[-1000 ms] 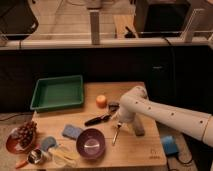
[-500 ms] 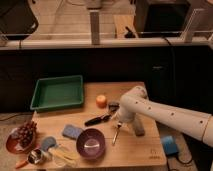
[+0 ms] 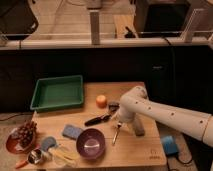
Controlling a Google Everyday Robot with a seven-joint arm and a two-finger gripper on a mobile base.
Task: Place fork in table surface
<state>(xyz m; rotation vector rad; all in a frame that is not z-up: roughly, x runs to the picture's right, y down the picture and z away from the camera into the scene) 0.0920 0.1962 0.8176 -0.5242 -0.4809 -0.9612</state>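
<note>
now fork point(image 3: 116, 135) lies just below gripper point(image 3: 120, 121).

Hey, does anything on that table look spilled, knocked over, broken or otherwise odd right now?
Nothing stands out. The gripper is low over the table, at the top of the fork, right of the purple bowl. No spills or damage show.

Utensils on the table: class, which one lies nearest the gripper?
The fork, thin and silvery, right below the gripper. The black-handled utensil lies farther left.
</note>
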